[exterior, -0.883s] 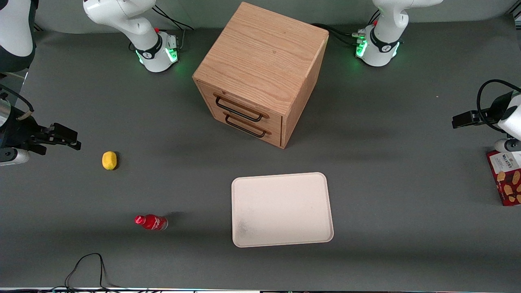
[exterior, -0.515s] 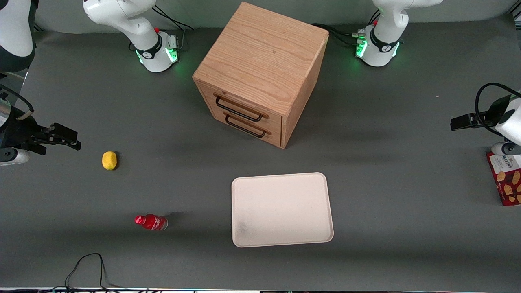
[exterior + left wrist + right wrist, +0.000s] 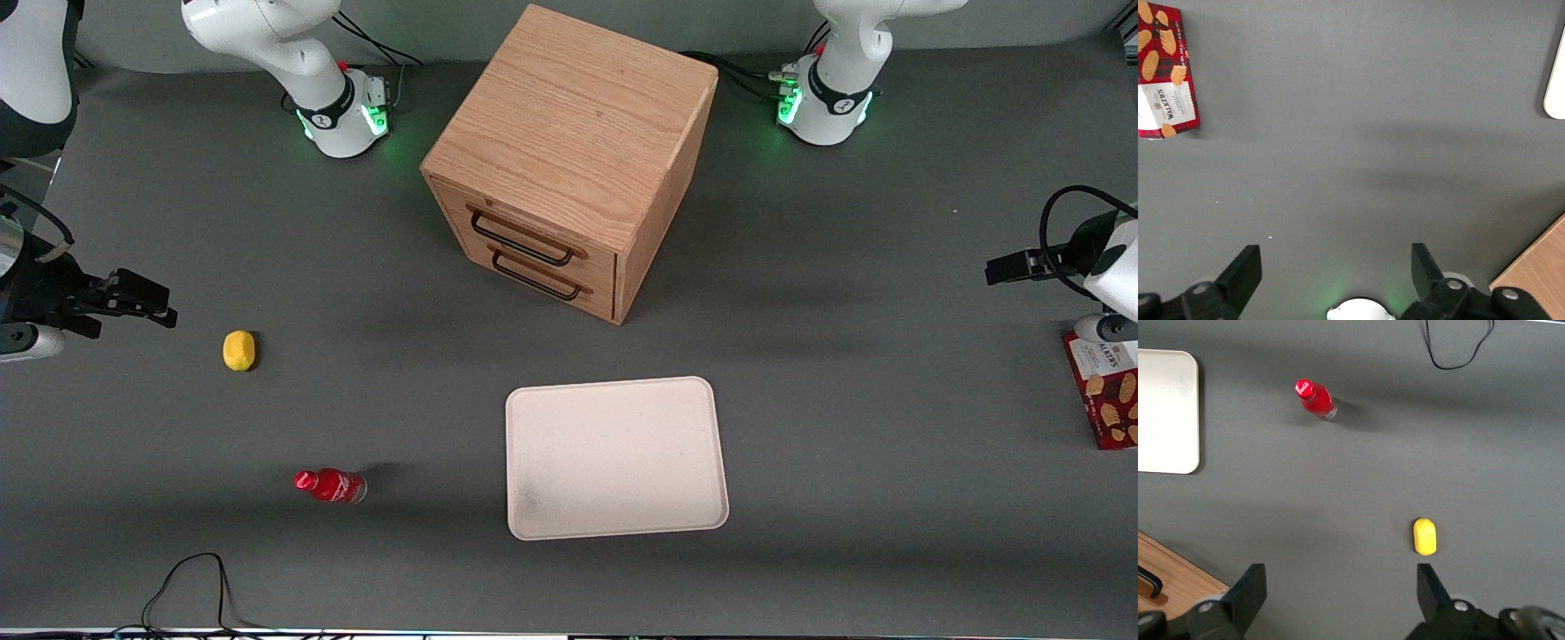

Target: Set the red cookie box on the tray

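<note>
"WALKERS" on white label panel of red cookie box (image 3: 1166, 73) (smaller print beneath unreadable).

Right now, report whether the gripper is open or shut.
Open: the gripper hangs above bare table, its fingers spread wide, the red cookie box lying apart.

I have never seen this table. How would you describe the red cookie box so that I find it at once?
Start at the wooden drawer cabinet, then follow the grey table toward the working arm's end. There, beside the open gripper, the red cookie box lies flat at the table's edge. Unlike the small red bottle lying near the tray, it is a flat tartan carton with a white label and pictured biscuits.
</note>
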Tool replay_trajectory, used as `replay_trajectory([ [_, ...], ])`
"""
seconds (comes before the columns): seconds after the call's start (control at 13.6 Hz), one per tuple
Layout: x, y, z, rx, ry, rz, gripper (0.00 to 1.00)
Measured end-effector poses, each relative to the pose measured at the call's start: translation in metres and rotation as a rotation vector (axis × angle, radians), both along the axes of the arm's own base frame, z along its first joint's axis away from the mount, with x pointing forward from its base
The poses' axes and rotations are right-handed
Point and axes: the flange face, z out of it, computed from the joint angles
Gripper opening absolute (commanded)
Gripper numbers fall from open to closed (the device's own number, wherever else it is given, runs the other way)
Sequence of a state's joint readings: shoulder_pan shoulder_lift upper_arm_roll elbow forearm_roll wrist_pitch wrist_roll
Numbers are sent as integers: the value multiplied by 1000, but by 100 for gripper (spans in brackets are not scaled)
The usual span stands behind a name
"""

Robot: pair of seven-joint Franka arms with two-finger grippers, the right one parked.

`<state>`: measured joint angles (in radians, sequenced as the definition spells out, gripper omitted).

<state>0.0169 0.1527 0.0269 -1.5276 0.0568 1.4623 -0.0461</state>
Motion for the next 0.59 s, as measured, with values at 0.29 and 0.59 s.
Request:
replay_trajectory([
  [0.29, 2, 22, 20, 42, -41, 30, 100],
  [0.59, 2, 92, 16, 161, -43, 74, 100],
])
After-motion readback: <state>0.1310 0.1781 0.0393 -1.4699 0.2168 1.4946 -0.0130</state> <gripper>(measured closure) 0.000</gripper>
